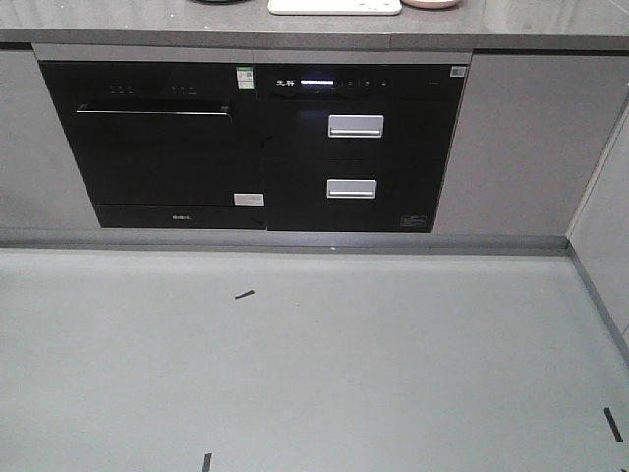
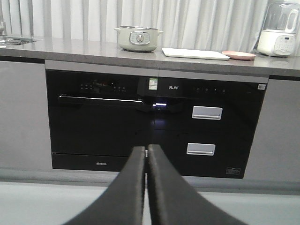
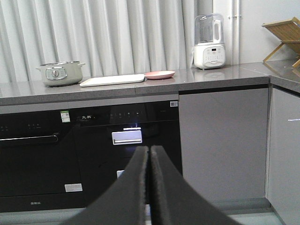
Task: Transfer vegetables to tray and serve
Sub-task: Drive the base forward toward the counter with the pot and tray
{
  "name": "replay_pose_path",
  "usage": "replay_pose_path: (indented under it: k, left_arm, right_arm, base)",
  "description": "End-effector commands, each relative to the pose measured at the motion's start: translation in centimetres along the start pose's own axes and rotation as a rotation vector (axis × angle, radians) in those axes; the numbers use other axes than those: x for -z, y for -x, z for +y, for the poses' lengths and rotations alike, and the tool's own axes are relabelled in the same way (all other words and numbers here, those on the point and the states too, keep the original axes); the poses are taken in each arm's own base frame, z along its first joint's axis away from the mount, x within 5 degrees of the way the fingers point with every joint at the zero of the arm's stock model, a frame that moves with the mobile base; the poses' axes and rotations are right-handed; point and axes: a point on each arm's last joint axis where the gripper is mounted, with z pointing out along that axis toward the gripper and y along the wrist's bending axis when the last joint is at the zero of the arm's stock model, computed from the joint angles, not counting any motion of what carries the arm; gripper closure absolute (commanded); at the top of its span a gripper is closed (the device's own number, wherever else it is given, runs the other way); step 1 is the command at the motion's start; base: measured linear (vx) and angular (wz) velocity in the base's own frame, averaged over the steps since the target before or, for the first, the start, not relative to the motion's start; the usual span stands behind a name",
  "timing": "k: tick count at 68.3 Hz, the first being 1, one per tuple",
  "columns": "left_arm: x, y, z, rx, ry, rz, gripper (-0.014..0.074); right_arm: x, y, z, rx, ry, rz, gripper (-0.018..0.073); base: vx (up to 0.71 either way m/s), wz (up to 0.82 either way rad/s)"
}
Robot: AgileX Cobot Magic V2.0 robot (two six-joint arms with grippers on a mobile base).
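My left gripper [image 2: 146, 151] and right gripper [image 3: 150, 150] are closed and empty. Vegetables not visible; likely light and fragile, so pinch gently.

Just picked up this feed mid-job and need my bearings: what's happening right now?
Nothing is being handled yet. The left gripper and right gripper hang in front of the black appliances, jaws shut and empty, well short of the counter. The tray lies on the counter between the pot and the pink plate. No lettuce shows from these low angles.
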Motion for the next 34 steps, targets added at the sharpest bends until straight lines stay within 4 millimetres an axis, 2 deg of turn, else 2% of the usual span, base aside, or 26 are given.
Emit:
replay_pose_path:
  k: [1,34]
  left_arm:
    - [0.01,-0.09,-0.05,0.010,-0.015,-0.064,0.0602]
    - [0.01,-0.09,-0.05,0.010,-0.015,-0.064,0.0602]
  right_arm:
    - [0.03,0.19,0.04,0.009,0.007,-0.063,0.0562]
    - [0.03,0.19,0.04,0.009,0.007,-0.063,0.0562]
  base:
    - [0.13,0.04]
    - [0.13,0.00]
